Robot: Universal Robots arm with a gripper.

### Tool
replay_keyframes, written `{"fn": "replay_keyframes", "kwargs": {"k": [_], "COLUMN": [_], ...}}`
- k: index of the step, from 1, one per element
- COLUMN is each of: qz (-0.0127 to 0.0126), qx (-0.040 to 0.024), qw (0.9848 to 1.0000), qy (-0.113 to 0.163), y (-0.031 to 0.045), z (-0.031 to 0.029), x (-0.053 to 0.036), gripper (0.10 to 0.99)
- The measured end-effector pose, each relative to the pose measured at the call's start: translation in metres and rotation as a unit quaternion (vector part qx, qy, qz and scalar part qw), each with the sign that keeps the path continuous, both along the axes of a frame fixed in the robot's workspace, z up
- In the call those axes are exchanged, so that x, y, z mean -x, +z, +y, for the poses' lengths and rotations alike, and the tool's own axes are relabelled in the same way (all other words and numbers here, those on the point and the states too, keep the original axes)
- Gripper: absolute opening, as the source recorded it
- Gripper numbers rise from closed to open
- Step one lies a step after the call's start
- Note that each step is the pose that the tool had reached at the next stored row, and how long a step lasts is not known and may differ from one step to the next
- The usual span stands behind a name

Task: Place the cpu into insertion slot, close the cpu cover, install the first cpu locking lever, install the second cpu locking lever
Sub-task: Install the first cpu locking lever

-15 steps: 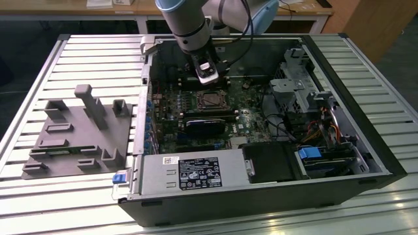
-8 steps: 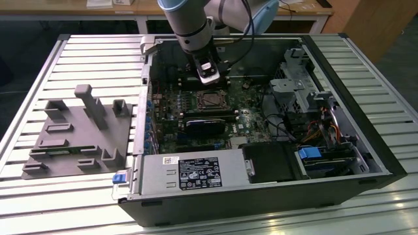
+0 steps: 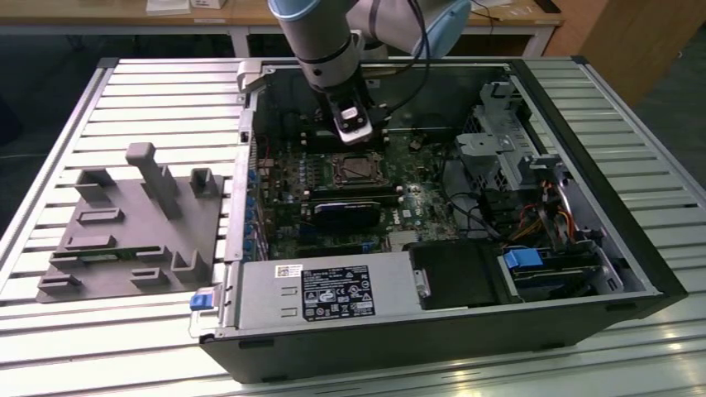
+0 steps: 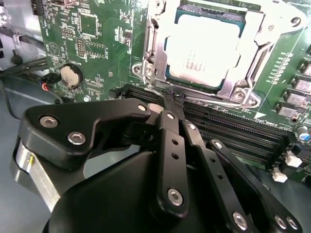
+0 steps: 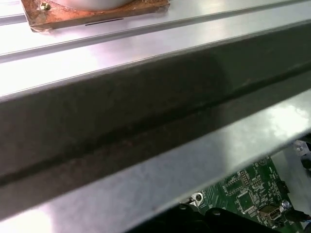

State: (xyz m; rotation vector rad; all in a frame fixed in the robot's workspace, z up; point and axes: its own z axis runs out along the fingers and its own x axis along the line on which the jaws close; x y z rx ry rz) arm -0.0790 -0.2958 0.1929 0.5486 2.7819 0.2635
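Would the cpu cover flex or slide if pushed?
Likely stiff for its thinness: the cover looks like metal plate lying flat around the cpu. It probably won't slide, since screws by its corners suggest it is anchored. Its shiny surface may be slippery.

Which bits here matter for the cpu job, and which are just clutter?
Job:
- cpu, seated in insertion slot
- cpu cover, down over it
- gripper, beside the socket

Lying about:
- grey fixture
- power supply
- memory slots
- coin battery
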Motion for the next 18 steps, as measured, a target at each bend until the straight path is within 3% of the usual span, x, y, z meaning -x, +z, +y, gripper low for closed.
{"fn": "replay_keyframes", "kwargs": {"k": [4, 6, 18], "qz": [0.0076, 0.0102, 0.0117], "qx": [0.0014, 0.0016, 0.0038], "qw": [1.0, 0.9999, 0.9999], "qy": [0.0, 0.0, 0.0], "y": [-0.0018, -0.0021, -0.0034], "z": [0.0001, 0.0004, 0.0005], "x": [-0.0009, -0.0012, -0.0051], "gripper": [0.102, 0.102, 0.102]}}
